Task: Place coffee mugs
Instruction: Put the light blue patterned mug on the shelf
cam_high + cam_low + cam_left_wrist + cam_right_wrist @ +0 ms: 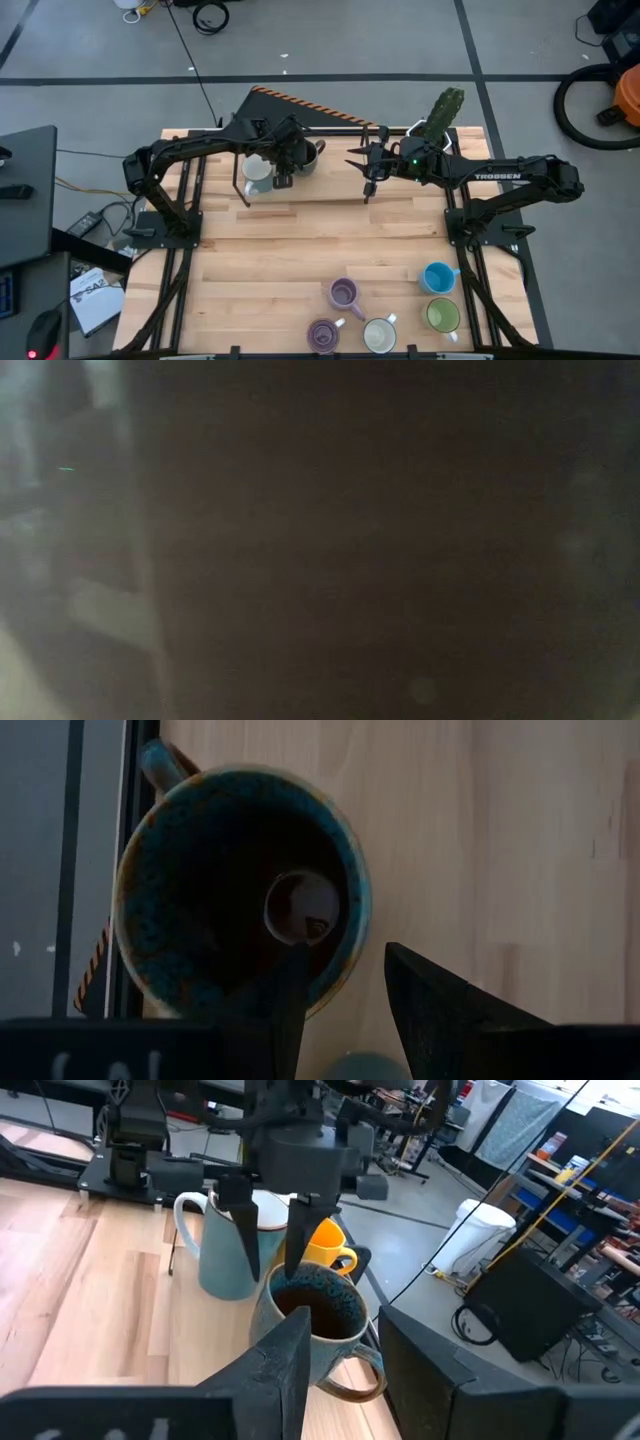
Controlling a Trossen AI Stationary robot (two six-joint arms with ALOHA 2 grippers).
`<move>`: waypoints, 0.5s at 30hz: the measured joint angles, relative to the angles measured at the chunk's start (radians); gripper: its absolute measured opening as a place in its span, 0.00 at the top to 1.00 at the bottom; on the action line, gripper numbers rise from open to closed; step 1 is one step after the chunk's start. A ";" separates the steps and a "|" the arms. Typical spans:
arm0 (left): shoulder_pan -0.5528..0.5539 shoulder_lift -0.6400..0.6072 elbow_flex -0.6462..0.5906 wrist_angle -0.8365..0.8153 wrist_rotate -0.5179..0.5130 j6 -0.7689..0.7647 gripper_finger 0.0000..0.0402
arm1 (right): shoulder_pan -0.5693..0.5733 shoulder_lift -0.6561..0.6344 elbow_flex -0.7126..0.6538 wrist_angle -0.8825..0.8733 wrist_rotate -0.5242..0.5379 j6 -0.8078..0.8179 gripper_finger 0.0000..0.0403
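Glazed stoneware, so I expect the blue-grey mug [240, 890] at the table's far edge to be rigid, heavy, slick and chippable; I'd pinch its wall. My left gripper [345, 985] straddles the rim, fingers narrowly parted. Farther off, my right gripper [368, 172] hangs with fingers open.

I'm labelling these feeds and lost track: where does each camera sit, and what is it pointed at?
High view: overhead, straight down on the table, both arms, left gripper over the blue-grey mug.
Low view: blocked by something dark; nothing readable.
Left wrist view: looks down into the blue-grey mug, own fingers straddling its rim.
Right wrist view: own fingers in front, facing the left gripper.
Shared: both wrist views show the blue-grey mug.
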 joint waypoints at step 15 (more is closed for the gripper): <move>0.018 0.067 0.000 -0.011 0.030 0.051 0.65 | 0.000 0.000 0.000 -0.007 -0.025 0.011 0.69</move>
